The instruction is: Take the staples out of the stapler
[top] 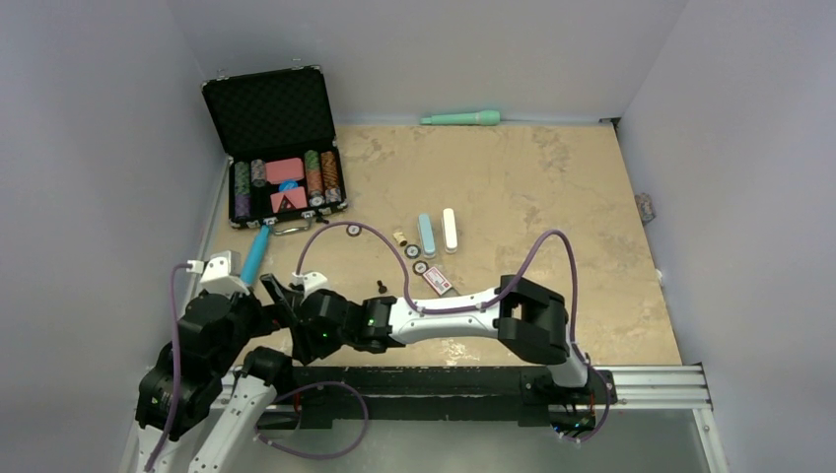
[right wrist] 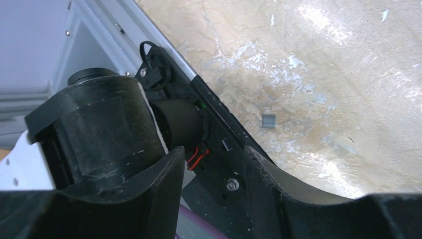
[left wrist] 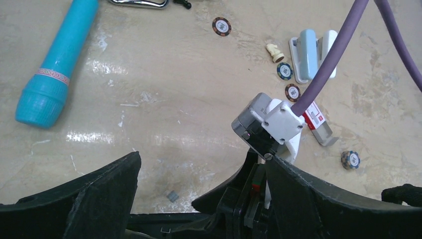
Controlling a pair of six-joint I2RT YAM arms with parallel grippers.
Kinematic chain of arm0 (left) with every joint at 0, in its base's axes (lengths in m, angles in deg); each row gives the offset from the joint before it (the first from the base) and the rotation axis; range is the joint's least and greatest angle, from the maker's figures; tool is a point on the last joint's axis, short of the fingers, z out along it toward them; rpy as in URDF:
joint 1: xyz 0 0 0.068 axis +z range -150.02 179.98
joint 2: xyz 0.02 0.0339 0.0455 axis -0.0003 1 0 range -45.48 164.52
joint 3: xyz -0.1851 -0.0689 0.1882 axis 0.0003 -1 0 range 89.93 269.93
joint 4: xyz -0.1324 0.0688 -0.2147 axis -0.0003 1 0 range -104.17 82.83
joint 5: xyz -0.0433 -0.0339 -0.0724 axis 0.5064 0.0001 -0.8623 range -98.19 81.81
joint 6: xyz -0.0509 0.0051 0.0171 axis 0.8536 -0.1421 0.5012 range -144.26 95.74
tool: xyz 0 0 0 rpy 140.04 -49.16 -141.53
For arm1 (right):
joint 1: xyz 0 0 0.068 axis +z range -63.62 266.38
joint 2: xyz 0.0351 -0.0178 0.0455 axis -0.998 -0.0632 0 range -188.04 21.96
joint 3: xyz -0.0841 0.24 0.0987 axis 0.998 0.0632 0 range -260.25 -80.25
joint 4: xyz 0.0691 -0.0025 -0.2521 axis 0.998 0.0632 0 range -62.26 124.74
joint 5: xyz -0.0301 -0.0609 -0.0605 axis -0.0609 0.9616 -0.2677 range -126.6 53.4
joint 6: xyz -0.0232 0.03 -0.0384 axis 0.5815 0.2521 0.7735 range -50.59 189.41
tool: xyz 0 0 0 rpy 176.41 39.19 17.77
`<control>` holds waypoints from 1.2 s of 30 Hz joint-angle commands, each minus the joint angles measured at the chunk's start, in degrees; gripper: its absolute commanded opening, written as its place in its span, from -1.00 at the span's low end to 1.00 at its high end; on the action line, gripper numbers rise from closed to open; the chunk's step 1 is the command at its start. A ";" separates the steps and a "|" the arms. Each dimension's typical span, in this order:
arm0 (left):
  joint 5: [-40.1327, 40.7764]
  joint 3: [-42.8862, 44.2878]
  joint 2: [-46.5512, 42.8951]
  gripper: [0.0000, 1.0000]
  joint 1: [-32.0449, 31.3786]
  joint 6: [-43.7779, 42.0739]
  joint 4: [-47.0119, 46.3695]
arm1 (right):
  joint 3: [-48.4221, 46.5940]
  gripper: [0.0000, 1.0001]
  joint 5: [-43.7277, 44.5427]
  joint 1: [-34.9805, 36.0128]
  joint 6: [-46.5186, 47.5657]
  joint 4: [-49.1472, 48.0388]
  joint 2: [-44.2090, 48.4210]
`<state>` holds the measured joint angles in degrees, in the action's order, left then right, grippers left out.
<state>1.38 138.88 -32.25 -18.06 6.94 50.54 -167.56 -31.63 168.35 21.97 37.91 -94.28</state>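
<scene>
My right gripper (left wrist: pixel 256 191) shows in the left wrist view, with its camera and purple cable. It shows beside the right finger (left wrist: pixel 323 199) of my left gripper (left wrist: pixel 203 164), whose jaws stand wide apart; the left finger (left wrist: pixel 99 199) is clear of it. A small block of staples (left wrist: pixel 172 195) lies on the table near the rail, and it also shows in the right wrist view (right wrist: pixel 268 121). A single staple (right wrist: pixel 226 144) rests on the black rail. My right gripper (right wrist: pixel 214 152) is open and empty over the rail, close to the left gripper (top: pixel 271 301).
A teal flashlight (top: pixel 256 251) lies left of the grippers. An open poker case (top: pixel 276 148) stands at the back left. Chips (left wrist: pixel 221 26), a blue and a white case (top: pixel 426 235) and a red-white box (top: pixel 437 283) lie mid-table. The black rail (top: pixel 444 379) runs along the near edge.
</scene>
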 commanded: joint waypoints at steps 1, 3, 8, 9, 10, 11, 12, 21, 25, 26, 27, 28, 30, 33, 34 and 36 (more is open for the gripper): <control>14.76 3.10 -0.15 0.94 0.46 6.73 -2.93 | 3.35 0.01 1.61 1.71 -0.45 -2.57 5.48; 16.99 3.45 -0.35 0.92 0.46 7.60 -1.98 | 4.66 0.01 2.80 1.53 -0.61 -2.15 7.49; 15.94 3.46 -0.46 0.84 0.46 6.86 -2.04 | 6.74 0.04 4.78 -0.65 -1.22 -0.52 11.19; 15.73 3.44 -0.49 0.83 0.46 6.67 -2.17 | 7.14 0.04 4.62 -1.39 -1.32 -0.63 11.75; 15.43 3.50 -0.56 0.82 0.46 6.49 -2.29 | 7.41 0.04 4.11 -2.09 -1.34 -0.83 12.04; 14.90 3.43 -0.64 0.81 0.46 6.17 -2.58 | 7.33 0.04 3.68 -2.68 -1.01 -0.85 12.20; 14.31 3.42 -0.73 0.80 0.46 5.91 -2.91 | 6.93 0.04 3.36 -3.30 -0.62 -0.50 12.14; 25.56 7.38 -0.67 0.63 0.46 8.31 3.47 | 3.12 -0.01 0.43 -2.65 0.31 0.06 7.52; 31.19 6.66 -2.10 0.59 0.46 8.17 4.46 | 0.08 -0.04 -0.01 -1.40 0.58 0.59 3.97; 30.84 6.75 -2.09 0.58 0.46 8.05 4.40 | -0.69 -0.05 -0.11 -1.30 0.59 0.93 3.06; 30.98 6.65 -2.01 0.58 0.46 8.12 4.49 | -1.43 -0.05 -0.14 -1.29 0.51 1.20 2.19; 32.02 6.64 -1.84 0.58 0.46 8.77 5.16 | -1.91 -0.05 -0.14 -1.22 0.42 1.41 1.45; 35.36 7.16 -1.62 0.56 0.46 11.64 8.08 | -2.49 -0.06 -0.42 -1.20 0.16 0.95 0.12; 38.38 6.90 -2.83 0.51 0.46 15.32 10.59 | -2.92 -0.11 -1.59 -1.12 -0.13 -0.33 -1.30; 38.56 6.79 -3.20 0.50 0.46 15.45 10.69 | -3.06 -0.12 -1.91 -1.07 -0.18 -0.68 -1.80; 38.30 6.65 -3.74 0.49 0.46 15.29 10.54 | -3.56 -0.12 -2.53 -0.96 -0.27 -1.18 -2.82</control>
<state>35.50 144.58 -34.52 -17.86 19.29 59.24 -167.77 -32.57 167.37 21.84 38.19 -96.75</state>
